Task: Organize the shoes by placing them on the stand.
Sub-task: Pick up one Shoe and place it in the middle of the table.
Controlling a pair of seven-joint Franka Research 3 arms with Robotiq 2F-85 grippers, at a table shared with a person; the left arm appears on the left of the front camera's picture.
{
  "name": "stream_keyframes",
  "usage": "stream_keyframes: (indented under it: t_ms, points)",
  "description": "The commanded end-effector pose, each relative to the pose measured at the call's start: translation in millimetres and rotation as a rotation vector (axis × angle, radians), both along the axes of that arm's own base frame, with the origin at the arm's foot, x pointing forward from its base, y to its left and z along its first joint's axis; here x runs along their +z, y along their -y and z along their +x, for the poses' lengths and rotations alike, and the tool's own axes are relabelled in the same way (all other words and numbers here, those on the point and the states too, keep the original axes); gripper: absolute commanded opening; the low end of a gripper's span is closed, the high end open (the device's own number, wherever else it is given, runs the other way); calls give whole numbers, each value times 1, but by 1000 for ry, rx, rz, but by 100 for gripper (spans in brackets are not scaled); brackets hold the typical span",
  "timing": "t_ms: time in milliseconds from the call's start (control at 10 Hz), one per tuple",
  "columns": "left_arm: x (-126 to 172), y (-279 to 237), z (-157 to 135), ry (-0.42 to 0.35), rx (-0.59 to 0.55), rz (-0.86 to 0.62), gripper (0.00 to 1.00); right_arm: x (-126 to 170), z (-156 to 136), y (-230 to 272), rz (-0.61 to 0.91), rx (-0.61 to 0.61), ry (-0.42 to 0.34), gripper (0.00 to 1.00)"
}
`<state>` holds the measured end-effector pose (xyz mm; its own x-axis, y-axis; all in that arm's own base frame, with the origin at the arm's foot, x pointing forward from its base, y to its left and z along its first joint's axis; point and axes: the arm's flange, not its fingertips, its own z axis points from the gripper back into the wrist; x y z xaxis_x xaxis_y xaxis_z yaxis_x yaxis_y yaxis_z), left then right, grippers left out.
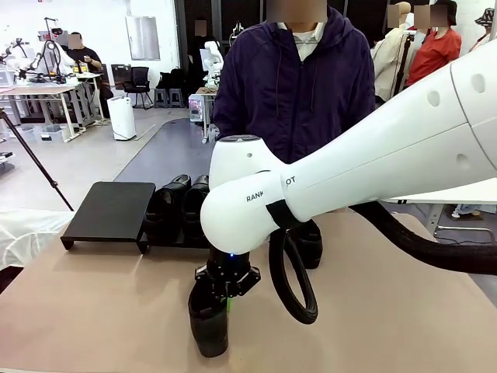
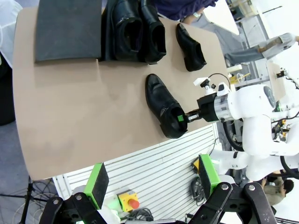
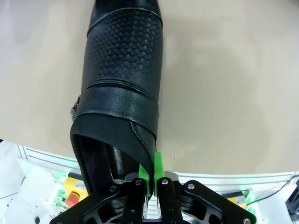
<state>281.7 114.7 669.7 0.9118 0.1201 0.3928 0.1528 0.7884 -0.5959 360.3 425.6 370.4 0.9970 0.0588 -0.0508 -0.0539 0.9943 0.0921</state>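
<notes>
Now the black loafer [image 1: 208,330], lying on the table [image 1: 93,311] near the stand [image 1: 112,206], is pinched by its heel rim in the closed right gripper [image 1: 227,301] and is best lifted slowly.

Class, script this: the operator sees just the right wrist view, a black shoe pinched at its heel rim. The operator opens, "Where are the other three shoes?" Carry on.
Observer: Two shoes sit side by side on the stand's right platform.
Operator: And the last one?
Observer: The fourth shoe lies on the table beside that platform, beyond the held shoe.
Operator: Any room on the stand?
Observer: The left platform is bare.
</notes>
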Motion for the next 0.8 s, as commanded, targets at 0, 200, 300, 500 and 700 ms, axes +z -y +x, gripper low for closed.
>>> stream_keyframes:
  t_ms: [0,200,300,500,700]
  points:
    - [0,-1,-2,10,-16,5,100,5,0,-6,4,-7,-4,65]
    - [0,-1,-2,10,-16,5,100,6,1,-6,5,-3,3,100]
    - [0,-1,-2,10,-16,5,100,6,1,-6,6,-5,5,100]
    - [0,-1,-2,10,-16,5,100,12,1,1,2,-12,5,100]
    - [0,-1,-2,10,-16,5,100,45,-6,27,-18,-15,23,100]
